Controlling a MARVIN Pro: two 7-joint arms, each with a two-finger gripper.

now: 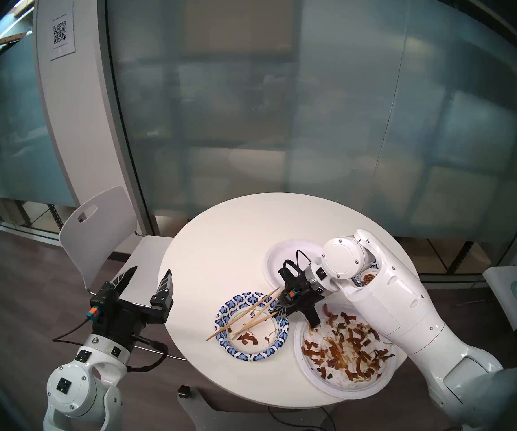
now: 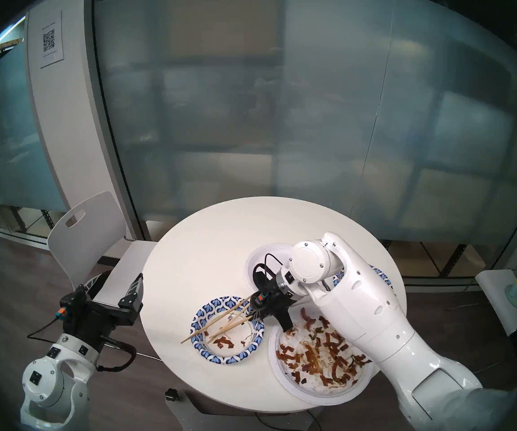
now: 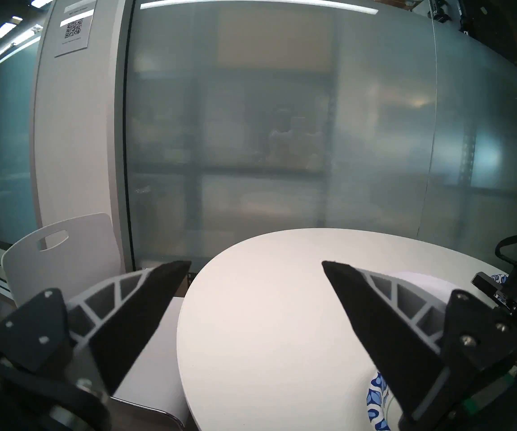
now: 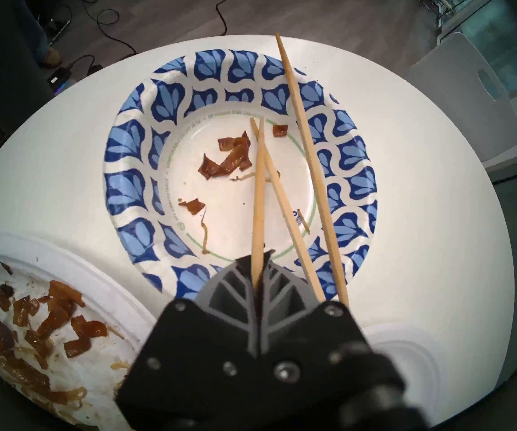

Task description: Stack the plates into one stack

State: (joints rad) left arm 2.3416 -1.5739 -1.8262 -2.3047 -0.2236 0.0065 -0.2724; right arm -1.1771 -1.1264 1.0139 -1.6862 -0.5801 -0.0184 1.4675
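The right gripper [image 4: 258,267], low centre in its wrist view, pinches one chopstick [image 4: 258,184] over the blue-rimmed plate [image 4: 133,159] mid-frame, so nothing is stacked yet: the littered white plate [image 4: 101,267] lies lower left, apart, while the left gripper [image 1: 150,279] waits spread.

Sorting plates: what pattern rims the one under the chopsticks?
Blue-and-white petals on the plate; clearest from the right wrist.

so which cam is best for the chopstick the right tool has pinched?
Right wrist: the chopstick runs out of the shut right tool over the blue-patterned plate, grip point clear. Both head views show it small among the other sticks. Left wrist doesn't show it.
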